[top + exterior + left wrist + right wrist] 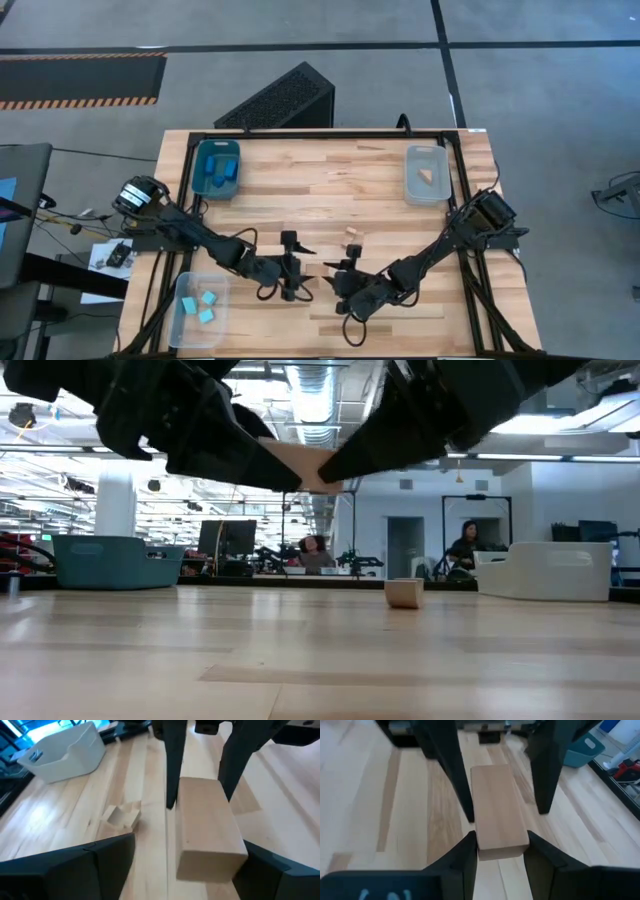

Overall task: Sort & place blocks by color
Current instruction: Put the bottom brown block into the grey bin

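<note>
**Long tan block between two claws at mid-worktop**

The teal bin (218, 168) at the far left of the worktop (330, 185) holds dark blue blocks (226, 170); their count is unclear. The clear bin (427, 174) at the far right holds one tan piece (427, 176). A second clear bin (199, 309), at the near left, holds three light cyan blocks (206, 306).

One tan arch block (352, 234) lies loose on the bare wood, just beyond the claws.

From above, the two claws meet near the front centre with a tan block showing between them. The wrist views show it closer: a long tan block (497, 810). The right claw (500, 851) has its fingertips closed against one end of that block. The left claw (182, 865) stands wide open around the other end, its fingers clear of the wood. The low view shows the block (300, 463) raised above the worktop, with people in the room behind.
</note>
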